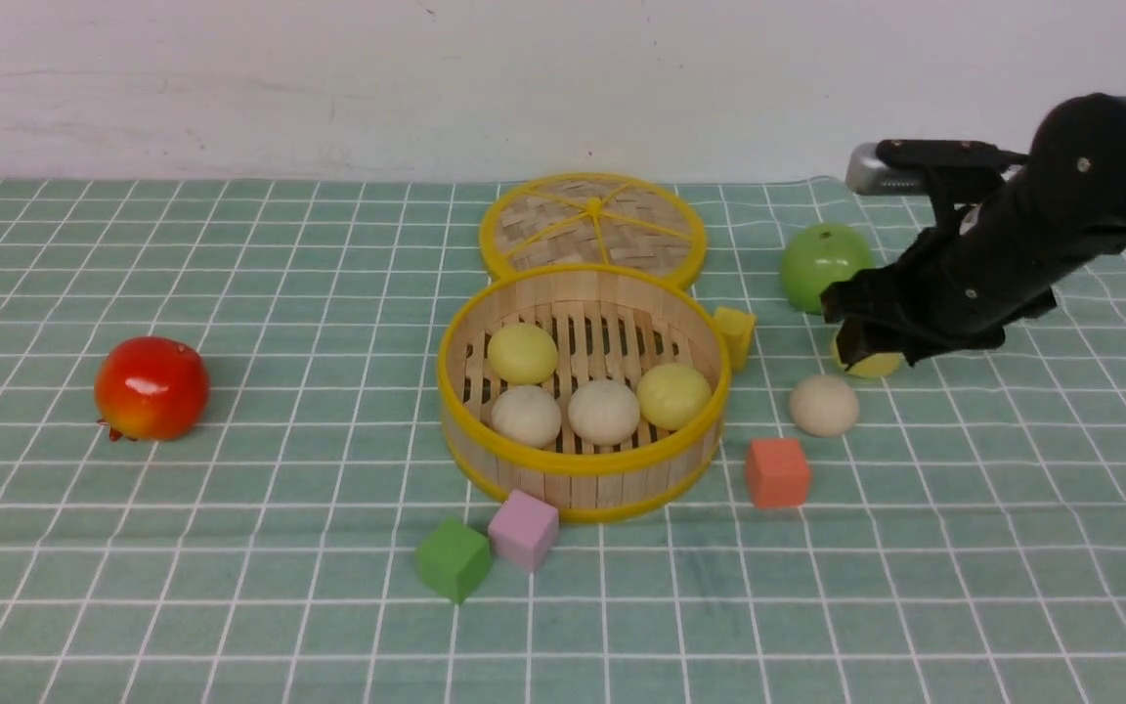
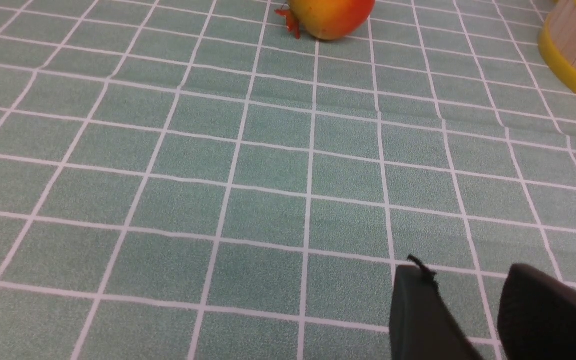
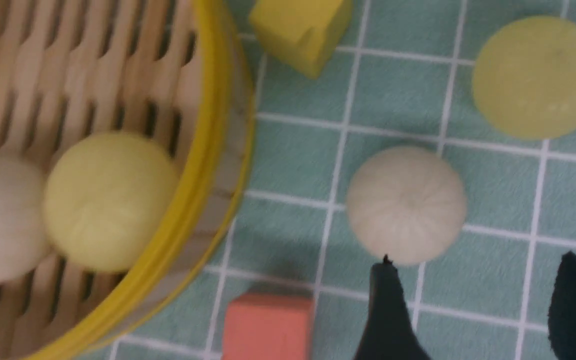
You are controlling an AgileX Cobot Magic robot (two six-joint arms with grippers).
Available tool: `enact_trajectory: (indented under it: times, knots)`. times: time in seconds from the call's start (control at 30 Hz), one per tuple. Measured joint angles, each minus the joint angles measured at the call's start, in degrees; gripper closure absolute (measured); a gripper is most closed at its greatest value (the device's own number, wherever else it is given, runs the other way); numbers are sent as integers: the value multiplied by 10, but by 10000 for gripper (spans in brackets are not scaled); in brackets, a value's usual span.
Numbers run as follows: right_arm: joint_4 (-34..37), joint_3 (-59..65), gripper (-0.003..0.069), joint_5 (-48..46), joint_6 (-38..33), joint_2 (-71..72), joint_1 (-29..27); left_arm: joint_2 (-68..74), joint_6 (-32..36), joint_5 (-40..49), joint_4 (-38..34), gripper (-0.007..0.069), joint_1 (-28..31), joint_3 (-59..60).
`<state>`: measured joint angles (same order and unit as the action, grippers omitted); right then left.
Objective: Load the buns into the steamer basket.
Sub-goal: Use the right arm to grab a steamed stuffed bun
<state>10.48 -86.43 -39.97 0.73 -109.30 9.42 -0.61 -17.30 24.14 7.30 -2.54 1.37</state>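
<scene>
The steamer basket (image 1: 578, 462) stands mid-table and holds two pale yellow buns (image 1: 522, 353) (image 1: 673, 395) and two beige buns (image 1: 526, 416) (image 1: 603, 411). One beige bun (image 1: 824, 405) (image 3: 405, 202) lies on the cloth to its right. A yellow bun (image 1: 871, 367) (image 3: 538, 75) lies just beyond it, partly hidden by my right gripper (image 1: 851, 328). The right gripper (image 3: 475, 265) is open and empty, hovering above the cloth beside the loose beige bun. My left gripper (image 2: 468, 280) is slightly open and empty over bare cloth, out of the front view.
The woven lid (image 1: 592, 227) lies behind the basket and a green apple (image 1: 825, 266) behind the right gripper. A red fruit (image 1: 151, 387) sits at the left. A yellow cube (image 1: 736, 334), orange cube (image 1: 777, 472), pink cube (image 1: 523, 529) and green cube (image 1: 453, 558) surround the basket.
</scene>
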Motion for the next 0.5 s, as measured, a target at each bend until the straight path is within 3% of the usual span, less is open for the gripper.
enact_trajectory:
  times: [0.13, 0.3, 0.5]
  knots:
    - [4, -36, 249, -5, -2, -40, -2, 0, 0, 0, 0, 386, 0, 0]
    - [10, -53, 328, 6, -7, -75, -2, 0, 0, 0, 0, 386, 0, 0]
    - [16, -53, 352, 29, -7, -91, -2, 0, 0, 0, 0, 386, 0, 0]
